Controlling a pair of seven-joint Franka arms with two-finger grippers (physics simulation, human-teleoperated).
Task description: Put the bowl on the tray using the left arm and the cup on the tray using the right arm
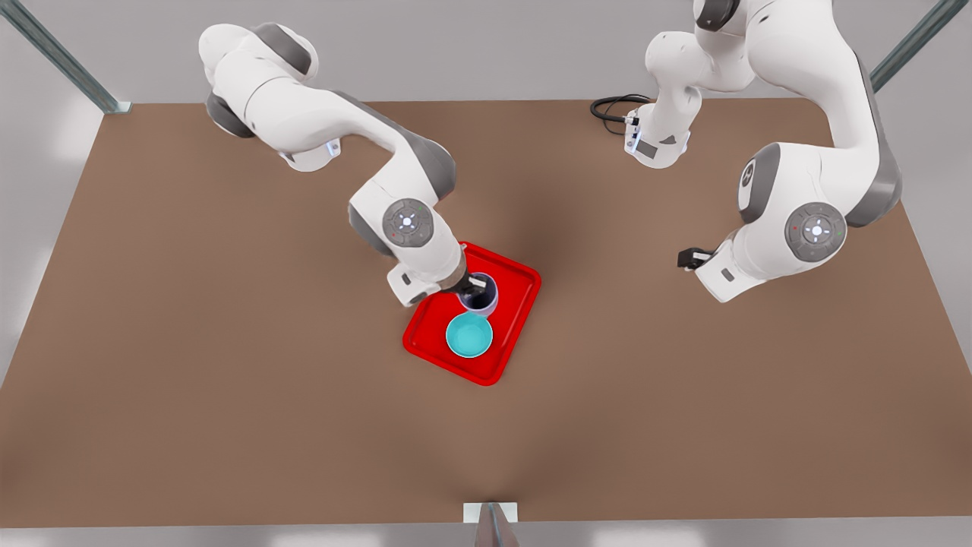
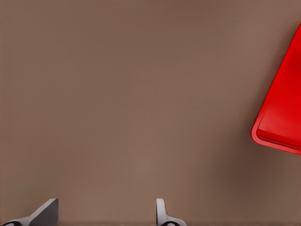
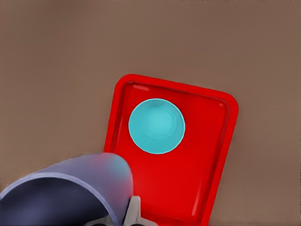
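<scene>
both sets of jaws tell different stories. we see the right gripper point(image 1: 477, 288) pinching the cup point(image 1: 480, 296) by its rim: one finger point(image 3: 133, 212) presses the outer wall in the right wrist view, and in the front view a dark fingertip sits against the rim. the cup stands upright over the tray point(image 1: 516, 292), at the tray's end farther from the camera, but we cannot tell whether its base touches the tray floor.

just past the cup, on the side away from the right gripper's wrist, the bowl point(image 1: 469, 336) sits upright on the tray floor, open side up. in the front view the bowl and the cup look nearly touching; we cannot tell if they meet. from the right wrist camera the bowl point(image 3: 156, 125) lies beyond the cup point(image 3: 70, 193), inside the tray's point(image 3: 221, 155) raised rim.

we find the left gripper point(image 1: 689, 259) well apart from the tray, toward the front view's right, hovering over the bare brown table point(image 1: 228, 342). its jaws stand spread, two fingertips point(image 2: 162, 214) with a wide gap and nothing between them. from its wrist camera, a corner of the tray point(image 2: 282, 117) lies off to one side of those jaws, with table in between.
</scene>
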